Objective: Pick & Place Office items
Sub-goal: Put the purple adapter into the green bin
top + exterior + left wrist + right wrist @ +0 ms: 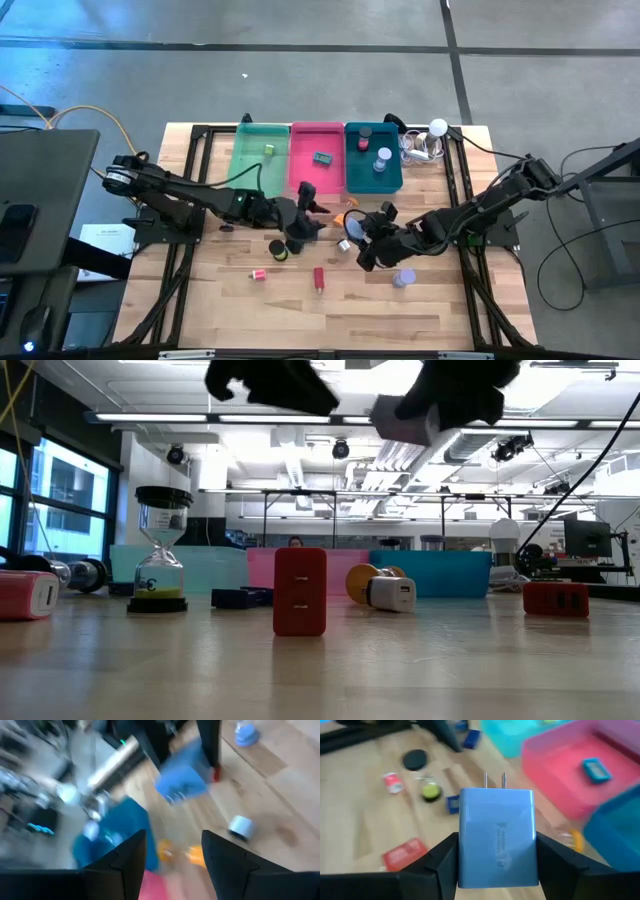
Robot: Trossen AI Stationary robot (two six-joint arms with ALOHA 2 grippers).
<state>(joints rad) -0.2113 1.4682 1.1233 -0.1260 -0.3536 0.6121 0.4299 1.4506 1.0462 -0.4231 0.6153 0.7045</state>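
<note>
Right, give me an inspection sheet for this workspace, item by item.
Surface: wooden table, items scattered mid-table.
Job's things: lavender charger held; red charger on the wood; small items in the green tray, pink tray and teal tray.
Clutter: white ball.
Grippers: right gripper shut on the charger; left gripper open, empty.
Cables: bundle by the ball.
Surroundings: open workshop, ceiling lights.

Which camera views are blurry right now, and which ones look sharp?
Left wrist view: heavily motion-smeared, the blue charger streaked. Right wrist view: the charger in the right hand is sharp, the trays behind it soft. Low view: crisp, with bright ceiling lights.
</note>
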